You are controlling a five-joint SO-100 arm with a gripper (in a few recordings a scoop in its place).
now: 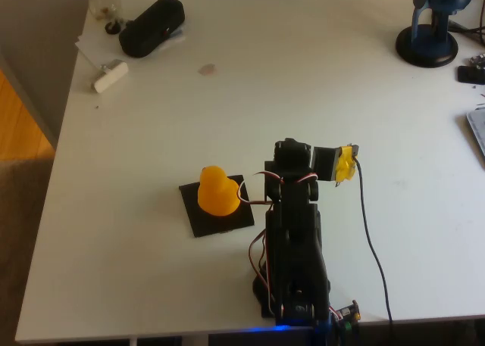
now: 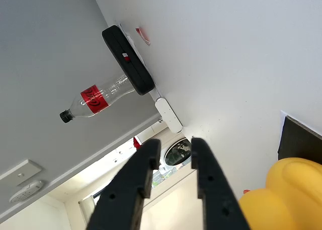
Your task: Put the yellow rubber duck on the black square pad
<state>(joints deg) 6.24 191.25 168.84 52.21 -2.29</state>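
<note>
A white bench (image 1: 227, 96) carries a bulky black oblong case (image 1: 151, 26) near its far left corner in the overhead view, lying partly on some white paper (image 1: 91, 47), with a small white oblong block (image 1: 110, 75) just beside it toward the near side. A clear plastic bottle (image 2: 95, 100) with a red label and black cap stands behind the case, seen in the wrist view. At the far right of the overhead view stands a blue stand with a round dark base (image 1: 428, 43), and a faint brownish stain (image 1: 206, 70) marks the bench top.
</note>
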